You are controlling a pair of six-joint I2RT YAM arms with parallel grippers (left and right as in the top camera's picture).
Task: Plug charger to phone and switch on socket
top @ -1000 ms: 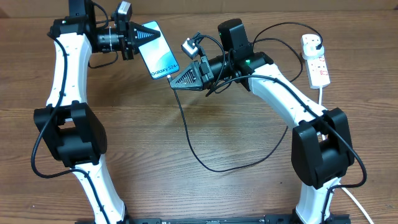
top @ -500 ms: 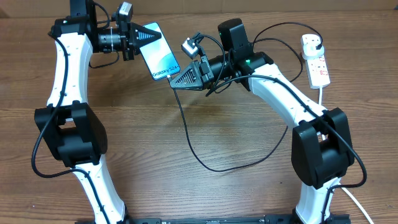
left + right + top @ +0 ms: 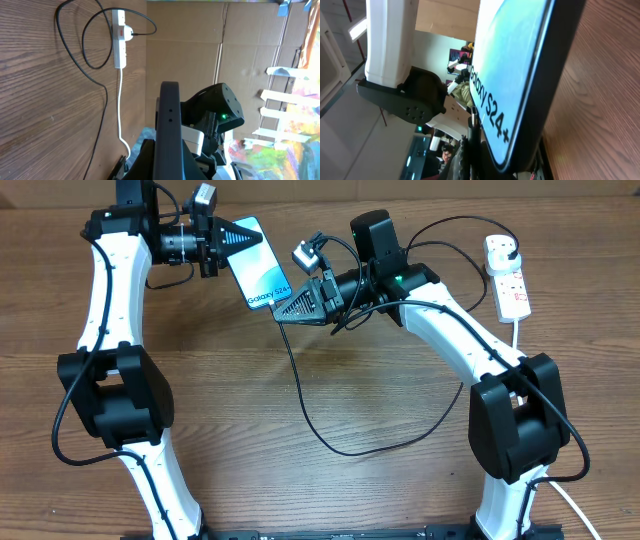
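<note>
Overhead, the left gripper (image 3: 240, 237) clamps the raised phone (image 3: 262, 275), while the right gripper (image 3: 285, 310), closed on the charger (image 3: 294, 370) tip, meets its lower end. The left wrist view shows the socket (image 3: 119, 45) well apart (its switch not yet reached, I judge). The right wrist view leaves the plug's seating unclear.

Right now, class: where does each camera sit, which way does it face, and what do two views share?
Overhead: above the table, looking down; both arms, left claw holding phone, right claw, socket.
Left wrist: behind its claw, along the phone's edge toward the socket.
Right wrist: behind its claw, facing the phone's screen.
All share the phone.
</note>
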